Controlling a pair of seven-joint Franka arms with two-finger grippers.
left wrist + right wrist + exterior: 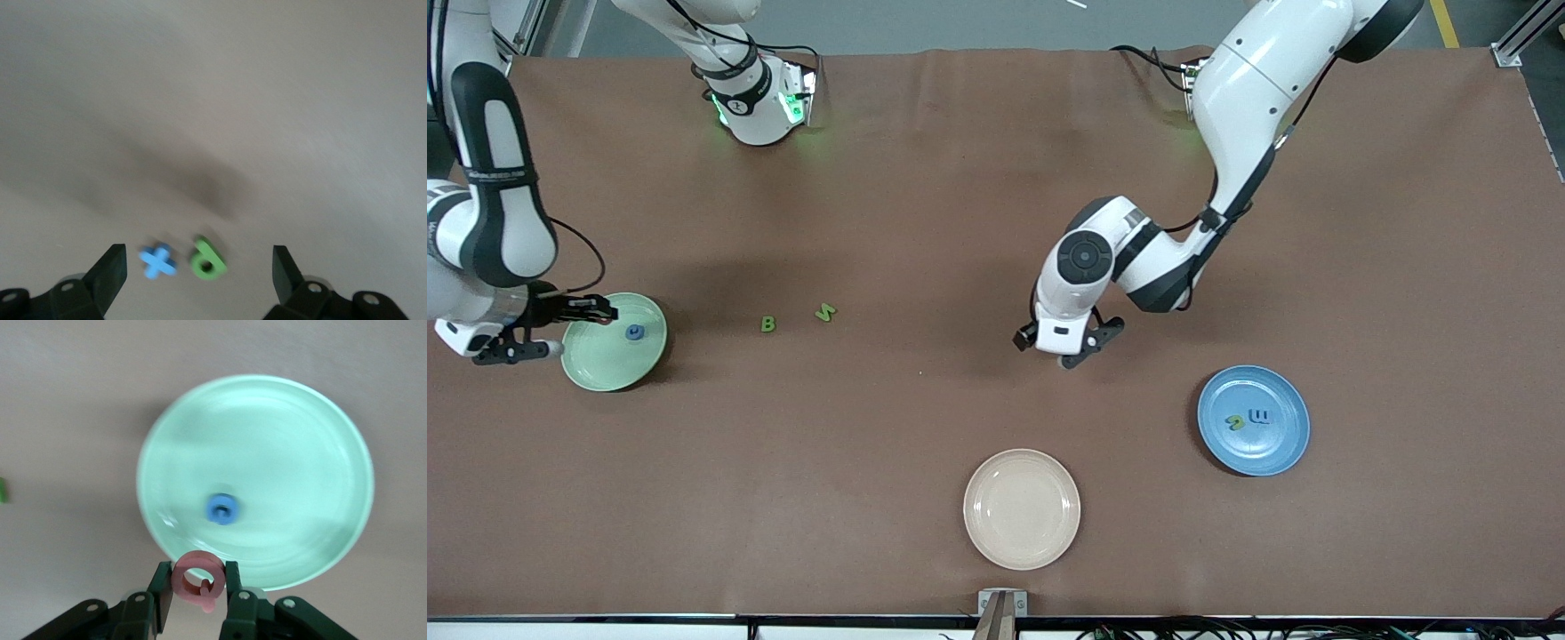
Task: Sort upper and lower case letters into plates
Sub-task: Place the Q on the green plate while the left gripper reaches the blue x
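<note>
My right gripper is shut on a red-pink ring-shaped letter and holds it over the rim of the light green plate, which also shows in the right wrist view. A blue letter lies in that plate and shows in the right wrist view too. My left gripper is open, low over the table mid-way along it. Under it lie a blue x and a green letter, between the open fingers. The blue plate holds a green letter and a blue letter.
Two green letters, a B and a y-shaped one, lie on the brown table between the green plate and my left gripper. A cream plate sits near the table's edge closest to the front camera.
</note>
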